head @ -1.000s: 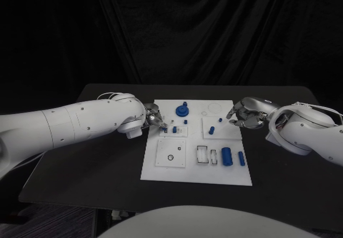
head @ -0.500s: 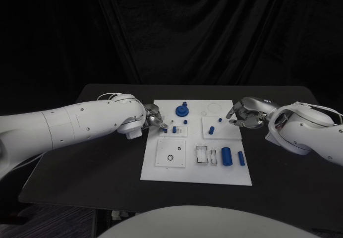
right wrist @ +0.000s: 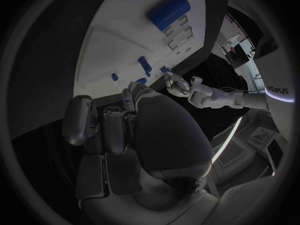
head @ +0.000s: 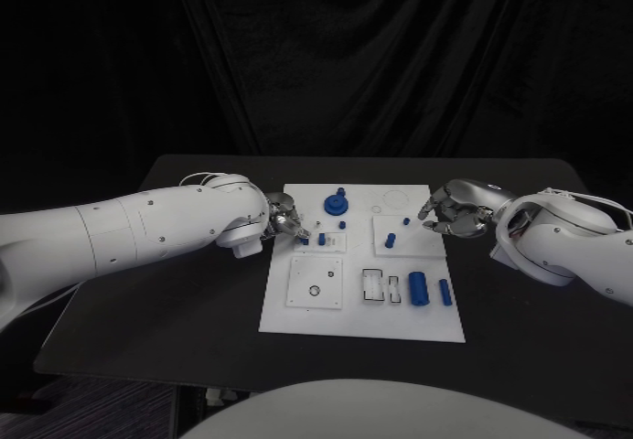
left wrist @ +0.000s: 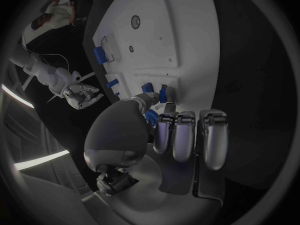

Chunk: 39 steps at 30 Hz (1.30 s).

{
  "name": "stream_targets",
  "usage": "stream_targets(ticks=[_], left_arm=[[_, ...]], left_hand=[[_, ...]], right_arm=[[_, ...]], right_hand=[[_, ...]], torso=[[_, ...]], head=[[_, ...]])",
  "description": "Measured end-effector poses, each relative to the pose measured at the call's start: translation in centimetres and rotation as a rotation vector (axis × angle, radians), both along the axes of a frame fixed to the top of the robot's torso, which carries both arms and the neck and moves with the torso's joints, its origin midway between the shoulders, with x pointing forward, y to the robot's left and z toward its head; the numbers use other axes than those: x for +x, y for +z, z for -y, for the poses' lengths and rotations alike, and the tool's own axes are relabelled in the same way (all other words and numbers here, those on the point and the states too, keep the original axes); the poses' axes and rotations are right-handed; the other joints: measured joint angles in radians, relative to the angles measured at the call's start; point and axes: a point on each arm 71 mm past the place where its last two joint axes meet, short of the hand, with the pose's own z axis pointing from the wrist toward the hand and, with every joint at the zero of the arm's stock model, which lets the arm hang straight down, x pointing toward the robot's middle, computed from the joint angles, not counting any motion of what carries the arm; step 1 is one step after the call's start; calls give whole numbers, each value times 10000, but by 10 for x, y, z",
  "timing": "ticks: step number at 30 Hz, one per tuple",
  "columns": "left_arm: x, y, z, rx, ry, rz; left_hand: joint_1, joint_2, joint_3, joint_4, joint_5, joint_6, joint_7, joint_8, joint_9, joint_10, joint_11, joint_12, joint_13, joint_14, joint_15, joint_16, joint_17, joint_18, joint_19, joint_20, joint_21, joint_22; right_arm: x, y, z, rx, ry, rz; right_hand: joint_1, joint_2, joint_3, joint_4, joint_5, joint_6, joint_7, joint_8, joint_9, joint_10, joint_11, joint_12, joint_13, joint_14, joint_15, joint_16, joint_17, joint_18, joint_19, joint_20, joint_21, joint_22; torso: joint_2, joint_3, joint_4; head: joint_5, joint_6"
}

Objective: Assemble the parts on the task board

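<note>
almost nothing has moved since the earlier frames: both arms keep their places and the blue pieces lie where they lay, with only a slight shift in the fingers of the left hand [head: 283, 224] at the board's left edge.

the task board [head: 298, 315] is a white rectangular plate in the middle of the black table [head: 158, 302], made up of several raised white tiles. on its far part stands a round blue knob-like part [head: 335, 203], with a small blue peg [head: 342, 224] just in front of it. on the tile by the left hand, two short blue pegs [head: 321, 239] stand upright close together. a slim blue pin [head: 391, 240] stands on the tile to the right. toward the near right, a thick blue cylinder [head: 418, 287] lies on its side beside white slotted recesses, and a thinner blue rod [head: 446, 292] lies just beside it near the board's right edge. the near left tile carries a small dark ring-shaped hole [head: 316, 291].

the left hand hovers at the board's left edge just beside the two pegs; in the left wrist view its fingers [left wrist: 185, 135] are curled forward and the thumb tip sits against a small blue piece [left wrist: 152, 117], though whether it truly grips it i cannot tell.

the right hand [head: 446, 212] is off the board's right edge, near the far right tile, fingers curled in, with nothing visibly in them.
</note>
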Motion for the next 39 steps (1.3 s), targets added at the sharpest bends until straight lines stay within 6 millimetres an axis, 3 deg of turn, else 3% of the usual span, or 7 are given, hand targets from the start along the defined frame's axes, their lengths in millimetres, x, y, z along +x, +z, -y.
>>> stream_targets(ticks=[17, 24, 39], left_arm=[[-1, 0, 0, -16, -7, -20], [-1, -1, -1, -21, 7, -31], [-3, -2, -1, -43, -24, -76]], left_hand=[[21, 20, -1, 1, -62, -37, -17, -1, 4, 0, 0, 0, 0, 0, 0, 0, 0, 0, 0, 0, 0, 0], [-20, 60, 68, -12, -410, -39, -14, -2, 80, 0, 0, 0, 0, 0, 0, 0, 0, 0, 0, 0, 0, 0], [-22, 58, 68, -11, -466, -75, -22, 2, 83, 0, 0, 0, 0, 0, 0, 0, 0, 0, 0, 0, 0, 0]], right_arm=[[0, -2, 0, -46, 15, -97], [-1, -2, -1, -71, 23, -145], [-1, -3, 0, -126, 10, -231]], right_hand=[[0, 0, 27, -26, 0, 0, 0, 0, -8, -37, 36, -39, 3, 0, 0, -41, 0, 0, 0, 0, -56, -2], [0, 0, 27, -26, 0, 0, 0, 0, -7, -36, 36, -39, 3, 0, 0, -42, 0, 0, 0, 0, -97, -3], [0, 0, 26, -26, 0, 0, 0, 0, -15, -73, -1, -38, 6, 0, 0, -112, 0, -1, -36, -36, -135, -4]], torso=[[4, -1, 7], [-6, -1, 0], [-6, 3, -2]], head=[[12, 0], [28, 0], [0, 0]])
